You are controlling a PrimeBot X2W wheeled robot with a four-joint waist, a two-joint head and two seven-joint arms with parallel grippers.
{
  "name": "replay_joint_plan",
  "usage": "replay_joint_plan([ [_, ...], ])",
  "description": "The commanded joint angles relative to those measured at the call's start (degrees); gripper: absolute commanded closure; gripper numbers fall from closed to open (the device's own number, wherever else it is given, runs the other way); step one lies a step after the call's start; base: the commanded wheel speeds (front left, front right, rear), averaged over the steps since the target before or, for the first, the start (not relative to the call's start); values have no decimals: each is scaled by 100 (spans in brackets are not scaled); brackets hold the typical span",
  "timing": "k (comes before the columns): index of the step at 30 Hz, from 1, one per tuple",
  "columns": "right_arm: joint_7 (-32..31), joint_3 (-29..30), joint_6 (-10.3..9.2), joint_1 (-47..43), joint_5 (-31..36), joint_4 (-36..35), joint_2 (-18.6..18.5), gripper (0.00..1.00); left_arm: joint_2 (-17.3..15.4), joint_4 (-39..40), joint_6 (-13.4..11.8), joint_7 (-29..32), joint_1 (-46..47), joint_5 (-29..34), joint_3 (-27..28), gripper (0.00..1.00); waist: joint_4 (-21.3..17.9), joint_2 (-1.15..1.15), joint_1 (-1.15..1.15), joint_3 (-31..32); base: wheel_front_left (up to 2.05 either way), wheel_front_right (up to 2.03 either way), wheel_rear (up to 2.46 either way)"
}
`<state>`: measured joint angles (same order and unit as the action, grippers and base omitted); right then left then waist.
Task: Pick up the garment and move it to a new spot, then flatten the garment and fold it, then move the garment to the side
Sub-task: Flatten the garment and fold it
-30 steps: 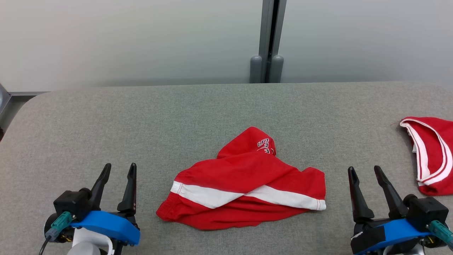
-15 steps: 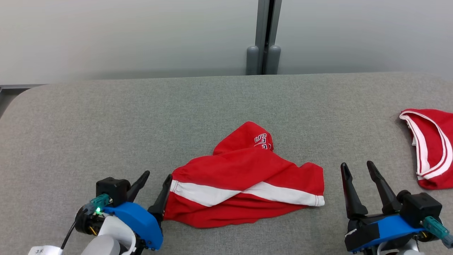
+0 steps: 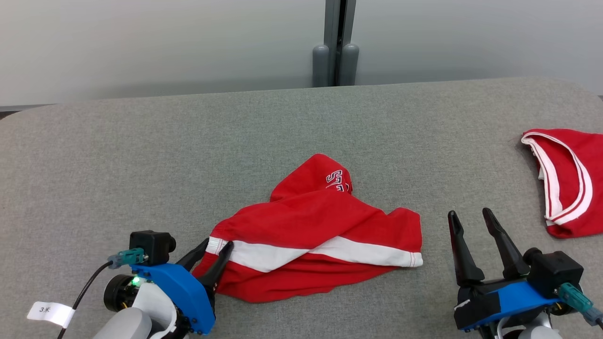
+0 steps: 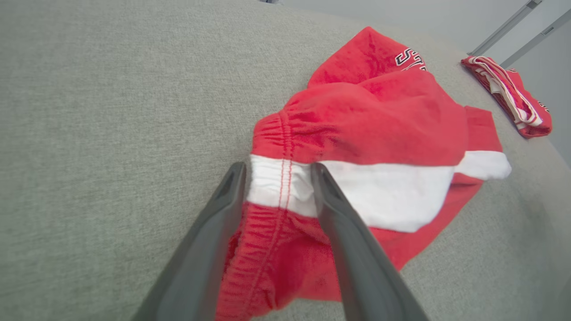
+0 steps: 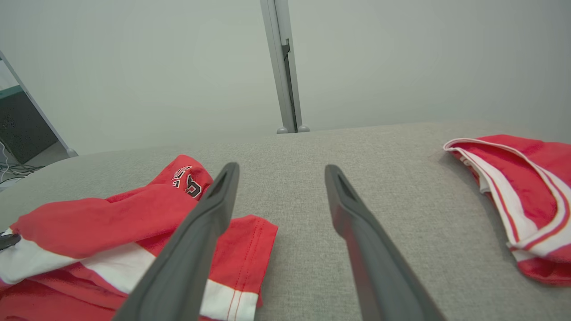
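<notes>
Head view: the grey desk [image 3: 118, 165] is bare left and far; another red cloth [image 3: 570, 179] lies at its right edge. The crumpled, white-banded garment [image 3: 315, 235] lies near centre.
Left wrist view: the left gripper [image 4: 277, 168], beside it before, now straddles its left edge, fingers apart.
Right wrist view: the right gripper [image 5: 281, 167] is apart over bare desk.

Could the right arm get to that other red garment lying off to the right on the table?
Probably yes: the right gripper, fingers apart, has only grey table between it and the red garment; nothing blocks it.
</notes>
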<state>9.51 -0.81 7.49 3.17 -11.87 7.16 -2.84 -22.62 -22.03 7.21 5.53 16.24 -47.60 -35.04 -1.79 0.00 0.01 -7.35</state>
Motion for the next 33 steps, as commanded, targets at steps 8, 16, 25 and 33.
replay_joint_plan([
  [8,-86,-80,1,69,-110,137,-9,0,-242,127,41,-172,144,-375,-318,100,-76,0,-1,-30,0,0,0],
  [16,-1318,-395,1,-98,-551,325,-10,0,-207,-91,-8,-618,26,-348,-220,100,-38,0,-1,-32,0,0,0],
  [25,-1956,-550,1,89,-736,658,-10,0,-161,-195,1,-744,59,-385,-237,100,10,0,-1,-97,0,0,0],
  [33,-1735,-838,1,431,-808,1049,-13,0,-162,-236,15,-792,199,-376,-294,100,46,0,-1,-178,0,0,0],
])
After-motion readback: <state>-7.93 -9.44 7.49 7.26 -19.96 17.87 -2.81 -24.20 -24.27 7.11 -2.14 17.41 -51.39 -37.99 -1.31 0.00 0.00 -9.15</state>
